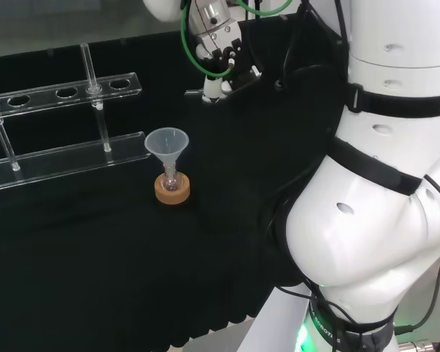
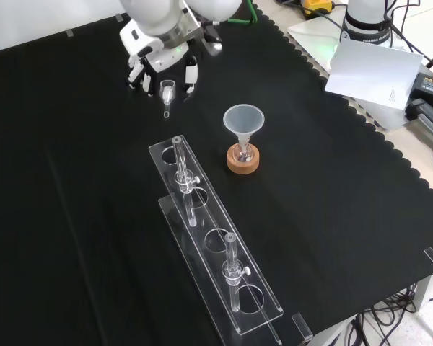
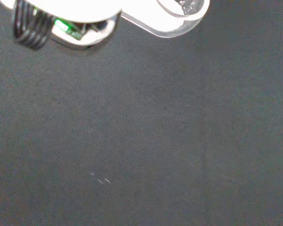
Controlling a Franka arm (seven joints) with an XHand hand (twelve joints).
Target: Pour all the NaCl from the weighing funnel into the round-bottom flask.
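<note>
**Weighing funnel held in the hand, away from the flask**

Weighing funnel (image 2: 167, 91), a small clear scoop with a narrow stem, sat between the curled fingers of the hand (image 2: 153, 63) near the top of the front view. Its stem pointed down toward the black cloth (image 2: 332, 216), and in that view its cup was seen between the dark fingertips (image 2: 190, 78). In the wrist view the clear cup (image 3: 181, 14) appeared close against a blurred white part of the hand (image 3: 61, 7), with something pale and grainy inside it; how much it held could not be told.

The round-bottom flask (image 2: 243, 153) stood upright on a cork ring (image 2: 243, 163) near the middle of the cloth, with a translucent plastic funnel (image 2: 243, 121) seated in its neck. In the head view the flask (image 1: 171, 180) on its cork ring (image 1: 171, 192), with the funnel (image 1: 166, 144) on top, stood well apart from the hand (image 1: 214, 37), which was up and to the right of it.

A clear plastic rack (image 2: 215, 249) lay on the cloth just beside the flask, lower and to the left in the front view, with two glass pieces upright in it. In the head view the rack (image 1: 59, 125) lay to the left of the flask.
</note>
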